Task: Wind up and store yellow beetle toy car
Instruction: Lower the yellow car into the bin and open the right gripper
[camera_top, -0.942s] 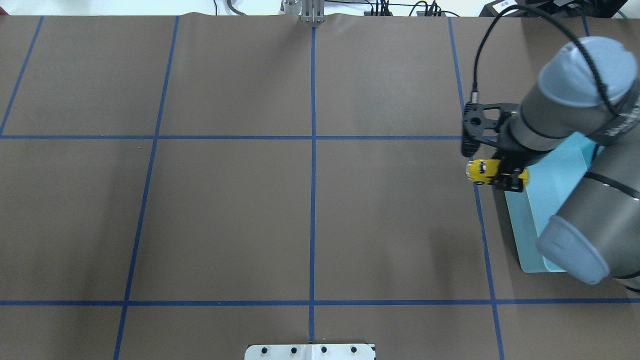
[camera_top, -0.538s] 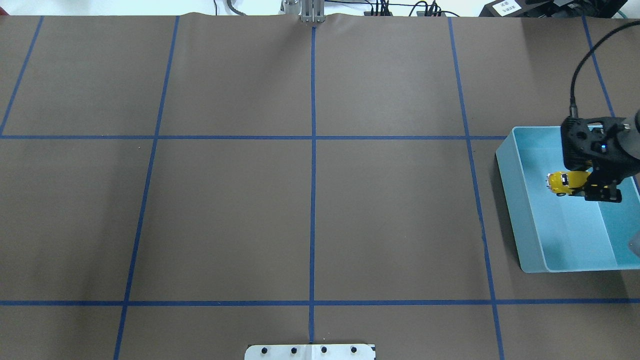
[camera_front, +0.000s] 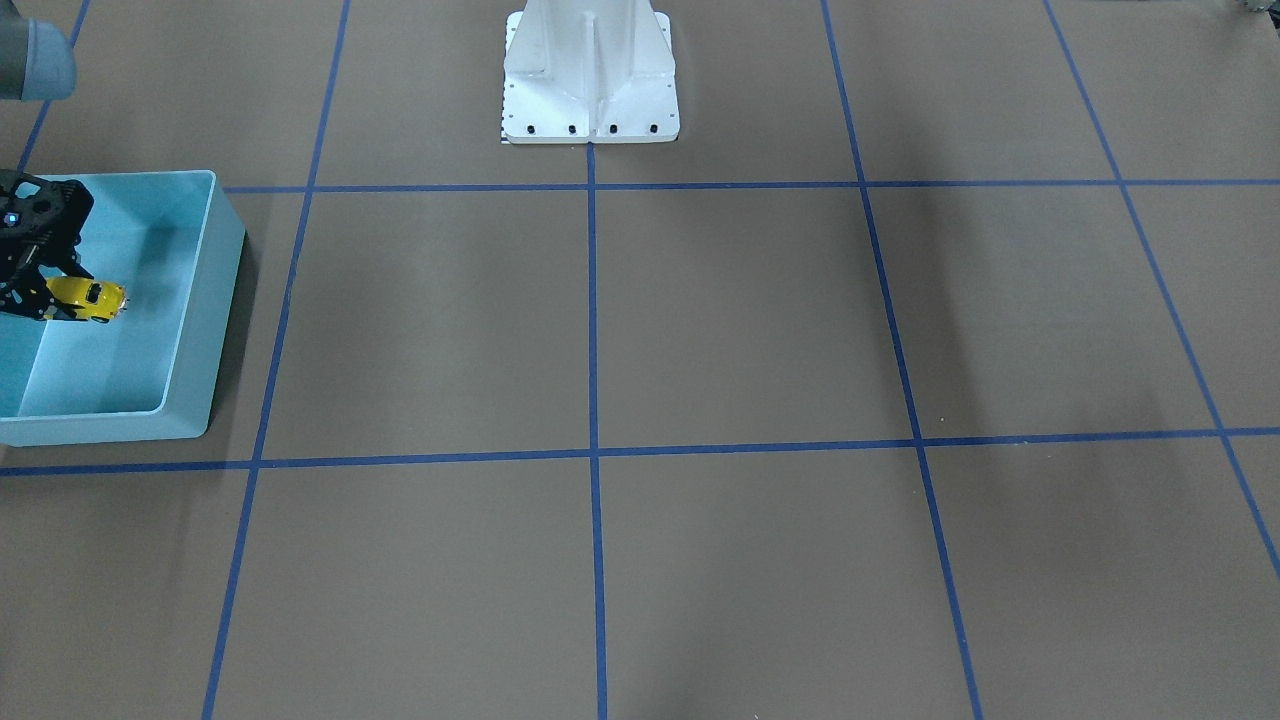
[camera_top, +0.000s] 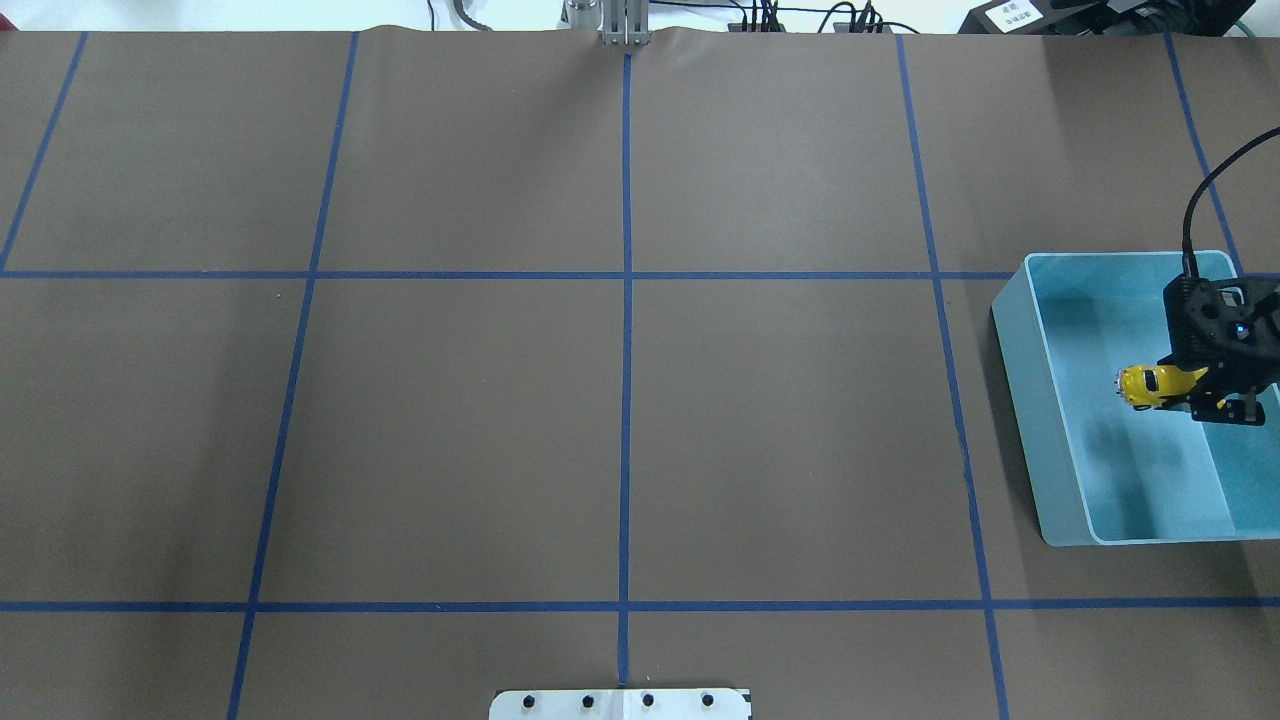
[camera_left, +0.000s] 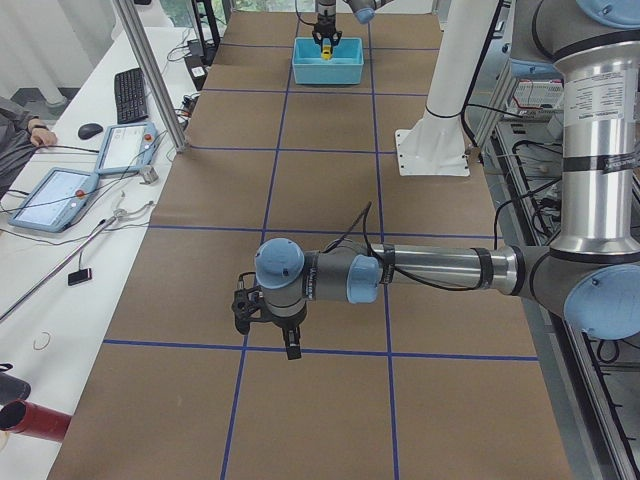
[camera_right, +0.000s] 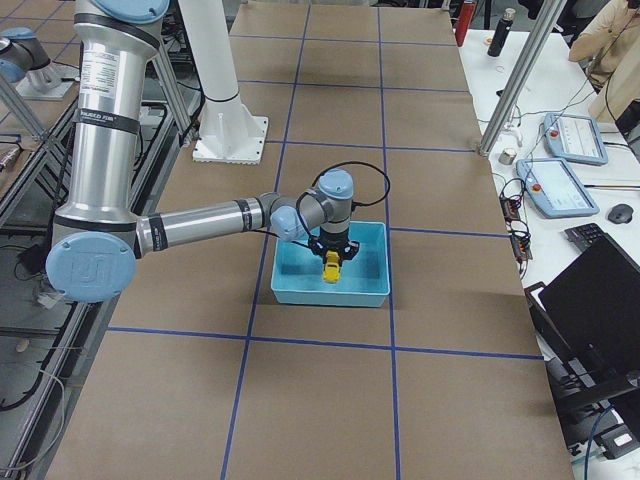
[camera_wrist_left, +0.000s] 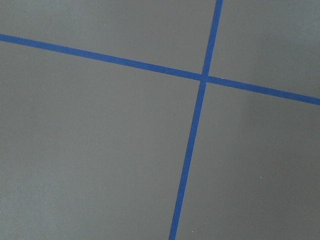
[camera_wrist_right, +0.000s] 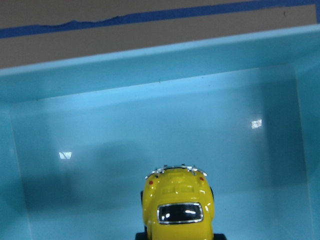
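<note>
One yellow beetle toy car (camera_top: 1150, 385) gripped in right pincer (camera_top: 1200, 392); over bin (camera_top: 1020, 400).

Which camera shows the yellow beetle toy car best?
The right wrist view: the yellow beetle toy car fills its lower middle, close up, over the blue bin. Overhead and front-facing show it small in the right gripper; the side views only a yellow speck; the left wrist nothing.

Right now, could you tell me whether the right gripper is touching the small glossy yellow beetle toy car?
Touching. The overhead view shows the right gripper clamped on the yellow beetle toy car, holding it inside the light blue bin.
</note>
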